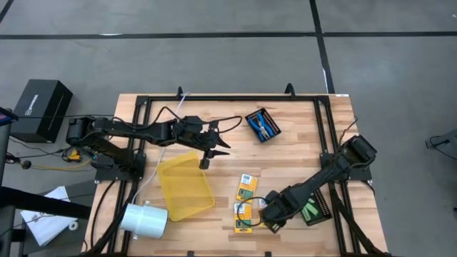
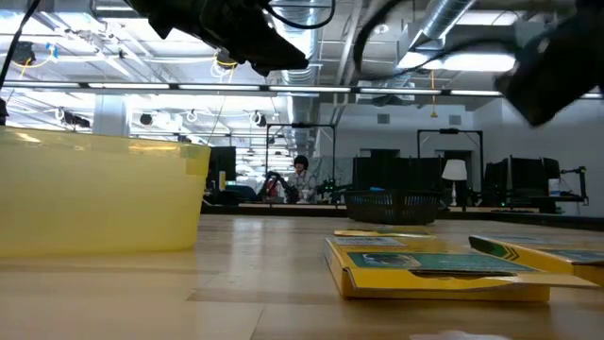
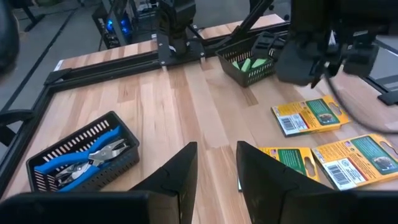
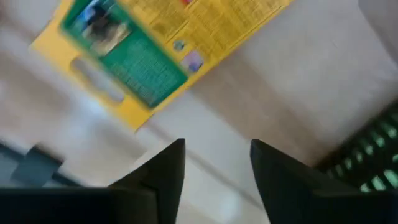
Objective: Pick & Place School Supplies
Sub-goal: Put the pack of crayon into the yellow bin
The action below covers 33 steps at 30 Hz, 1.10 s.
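Three yellow-and-green crayon boxes (image 1: 246, 187) (image 3: 357, 158) (image 3: 292, 158) lie flat on the wooden table near its front middle. Blue-handled tools (image 3: 87, 158) lie in a black mesh tray (image 1: 263, 125) at the far side. Green sticks (image 3: 249, 63) lie in another mesh tray (image 1: 313, 210) at the right front. My right gripper (image 1: 265, 214) (image 4: 214, 146) points steeply down, open, over the bare table beside a crayon box (image 4: 155, 50), with nothing between its fingers. My left gripper (image 1: 225, 146) (image 3: 216, 146) hovers open above the table's middle, holding nothing.
A flat yellow tray (image 1: 186, 185) lies left of the crayon boxes, under and near my left gripper. A white cylinder (image 1: 143, 218) lies at the front left. A black frame (image 1: 228, 98) runs round the table's edges. Bare wood shows between the trays.
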{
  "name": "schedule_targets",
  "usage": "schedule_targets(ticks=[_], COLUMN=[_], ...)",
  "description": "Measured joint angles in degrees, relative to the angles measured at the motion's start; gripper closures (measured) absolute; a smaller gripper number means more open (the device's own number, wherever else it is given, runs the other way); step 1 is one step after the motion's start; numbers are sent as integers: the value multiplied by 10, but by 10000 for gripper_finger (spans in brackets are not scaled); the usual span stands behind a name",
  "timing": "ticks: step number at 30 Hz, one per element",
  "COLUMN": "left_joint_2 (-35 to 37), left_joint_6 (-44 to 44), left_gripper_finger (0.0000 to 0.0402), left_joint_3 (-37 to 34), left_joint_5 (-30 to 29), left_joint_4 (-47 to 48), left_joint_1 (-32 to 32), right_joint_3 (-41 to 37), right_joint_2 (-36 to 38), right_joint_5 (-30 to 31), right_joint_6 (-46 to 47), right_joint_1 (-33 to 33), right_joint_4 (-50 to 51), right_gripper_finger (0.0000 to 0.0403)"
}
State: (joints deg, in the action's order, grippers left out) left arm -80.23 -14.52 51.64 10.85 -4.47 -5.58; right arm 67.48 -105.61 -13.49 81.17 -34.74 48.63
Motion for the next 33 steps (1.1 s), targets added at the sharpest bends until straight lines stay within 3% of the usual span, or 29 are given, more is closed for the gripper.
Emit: schedule_targets(ticks=[11,24,33], left_joint_2=[0,4,4], left_joint_6=[0,0,-3], left_gripper_finger=[296,297,297], left_joint_3=[0,0,0], left_joint_5=[0,0,-1], left_joint_4=[43,49,75], left_joint_1=[-2,-2,-21], right_joint_3=[-12,-12,-12], right_joint_2=[-50,-49,-49], right_joint_5=[-24,119,114], right_joint_6=[5,-69,-119], right_joint_1=[73,224,259], right_joint_4=[-87,-246,-240], right_gripper_finger=[330,335,335])
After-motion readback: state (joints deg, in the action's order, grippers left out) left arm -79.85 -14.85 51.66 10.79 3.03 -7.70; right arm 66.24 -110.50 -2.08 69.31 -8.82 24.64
